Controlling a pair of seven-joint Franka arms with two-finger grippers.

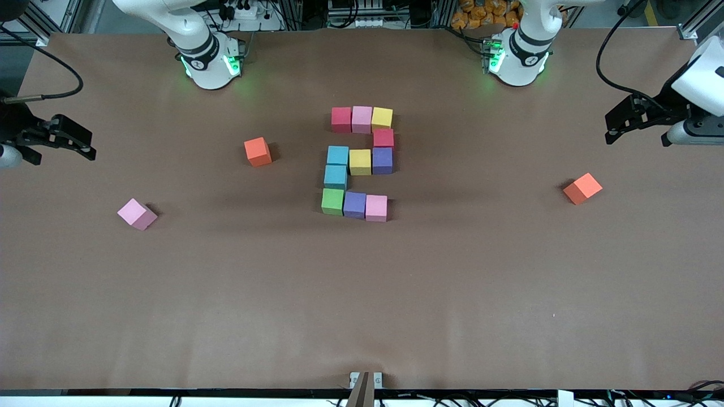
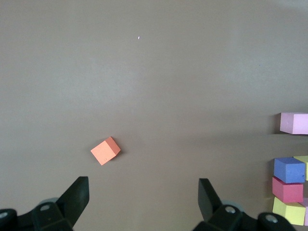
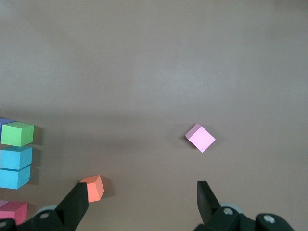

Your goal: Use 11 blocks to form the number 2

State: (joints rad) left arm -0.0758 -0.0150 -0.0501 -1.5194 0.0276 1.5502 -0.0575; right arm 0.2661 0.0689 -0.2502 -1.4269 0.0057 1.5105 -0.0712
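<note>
On a brown paper-covered desk (image 1: 362,294), starting at the right arm's end, the right gripper (image 1: 63,141) hangs over the desk's edge with its fingers spread wide and nothing between them; this arm appears to be waiting. Nearby lies a stray pink foam cube (image 1: 137,213), turned at an angle, and a loose orange foam cube (image 1: 258,151) sits farther from the front camera.

At the desk's centre, eleven small matte foam blocks (image 1: 360,163) in red, pink, yellow, light blue, purple and green sit pressed edge to edge, spelling the digit 2. The shape looks finished, which likely explains why both arms stand clear.

Toward the left arm's end rests a second orange foam cube (image 1: 582,188), also unused. The left gripper (image 1: 628,121) hangs over that edge, fingers spread and empty.
</note>
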